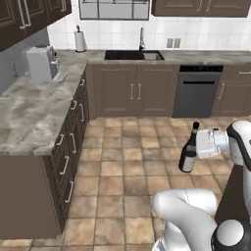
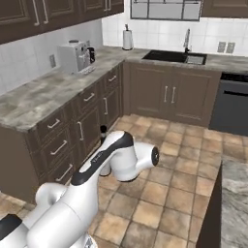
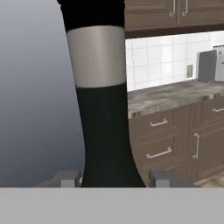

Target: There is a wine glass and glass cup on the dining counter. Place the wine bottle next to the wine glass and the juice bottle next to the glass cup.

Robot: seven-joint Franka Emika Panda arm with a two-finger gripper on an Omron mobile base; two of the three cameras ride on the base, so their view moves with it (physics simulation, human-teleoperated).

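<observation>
Because it must travel to the dining counter, the wine bottle hangs upright at right of frame, pinched by the gripper above the floor tiles.

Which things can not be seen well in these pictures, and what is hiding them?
- Wine bottle: in the right base view the arm covers its middle; in the hand view its top is cut off by the edge.
- Gripper: in the left base view, its fingers are behind the bottle.
- Dining counter: cut off at the right base view's right edge.
</observation>
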